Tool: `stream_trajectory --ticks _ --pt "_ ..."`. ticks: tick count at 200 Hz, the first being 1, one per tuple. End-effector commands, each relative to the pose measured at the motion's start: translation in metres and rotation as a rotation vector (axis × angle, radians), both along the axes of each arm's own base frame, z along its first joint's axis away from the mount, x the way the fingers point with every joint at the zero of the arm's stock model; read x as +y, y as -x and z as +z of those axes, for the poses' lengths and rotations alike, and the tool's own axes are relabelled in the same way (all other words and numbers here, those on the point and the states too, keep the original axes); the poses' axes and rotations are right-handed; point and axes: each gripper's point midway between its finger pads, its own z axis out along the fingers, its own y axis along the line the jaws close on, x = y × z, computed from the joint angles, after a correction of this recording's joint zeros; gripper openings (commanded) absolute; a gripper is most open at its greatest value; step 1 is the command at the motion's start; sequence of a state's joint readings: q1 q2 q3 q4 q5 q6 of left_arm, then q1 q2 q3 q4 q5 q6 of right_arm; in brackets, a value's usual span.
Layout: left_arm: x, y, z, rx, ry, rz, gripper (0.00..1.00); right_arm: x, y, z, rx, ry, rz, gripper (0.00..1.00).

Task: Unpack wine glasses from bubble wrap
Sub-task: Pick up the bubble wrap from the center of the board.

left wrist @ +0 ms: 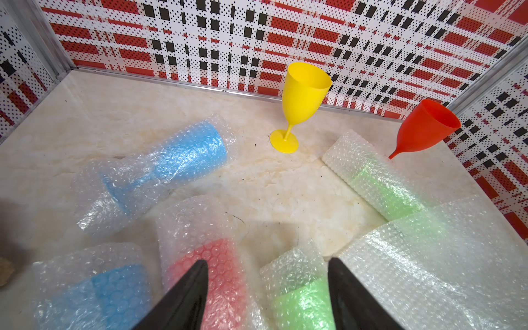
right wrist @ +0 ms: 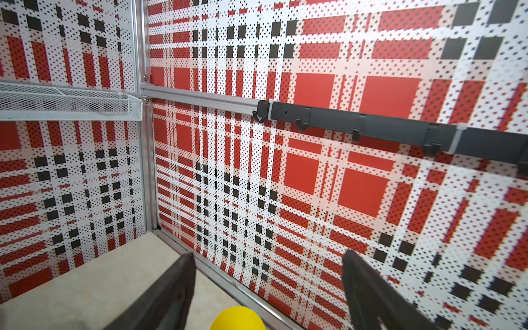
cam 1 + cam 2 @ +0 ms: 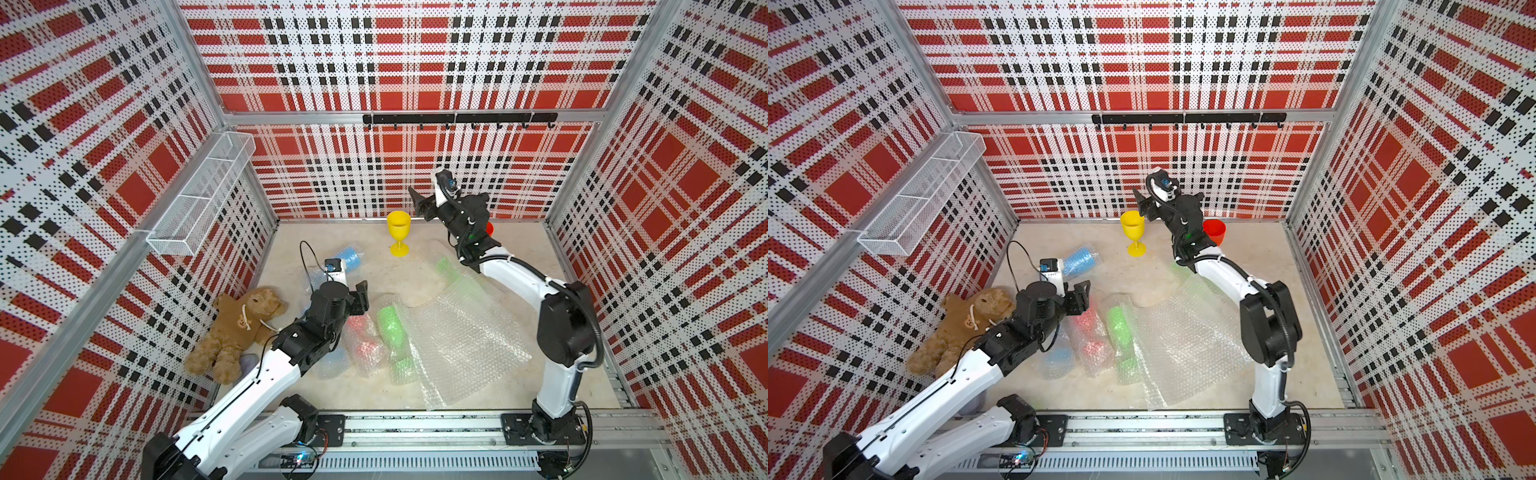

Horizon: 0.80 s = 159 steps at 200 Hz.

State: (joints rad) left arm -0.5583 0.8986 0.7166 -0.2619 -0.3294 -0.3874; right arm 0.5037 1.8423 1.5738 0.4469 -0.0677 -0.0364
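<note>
Well, left gripper point(image 1: 267, 261) and right gripper point(image 2: 268, 253) gape empty (yellow goblet point(image 3: 399, 226) upright).

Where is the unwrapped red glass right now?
In a top view the red glass stands near the back wall, on the right side, just right of the yellow glass and partly hidden behind the right arm.

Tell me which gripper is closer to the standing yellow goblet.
Right. The right gripper hangs open just above the yellow goblet; the left gripper hovers farther off, over the wrapped goblets.
</note>
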Motion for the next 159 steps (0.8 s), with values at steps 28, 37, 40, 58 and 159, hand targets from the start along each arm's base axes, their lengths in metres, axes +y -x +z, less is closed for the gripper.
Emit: stream_trajectory --ticks 28,37,40,58,159 --pt "0.001 0.001 0.01 -0.03 0.008 -0.008 0.68 -0.022 0.023 -0.104 0.476 0.258 -0.03 0.77" --pt "0.0 0.002 0.01 -0.031 0.01 -0.011 0.68 -0.023 0.024 -0.119 0.579 0.32 -0.03 0.79" --pt "0.0 0.002 0.011 -0.032 0.011 -0.012 0.68 -0.023 0.025 -0.126 0.615 0.347 -0.027 0.8" --pt "0.0 0.002 0.012 -0.034 0.013 -0.015 0.68 -0.025 0.027 -0.162 0.776 0.485 -0.049 0.97" --pt "0.0 0.006 0.019 -0.051 0.029 -0.024 0.69 -0.069 0.028 -0.284 1.084 0.81 -0.228 1.0"
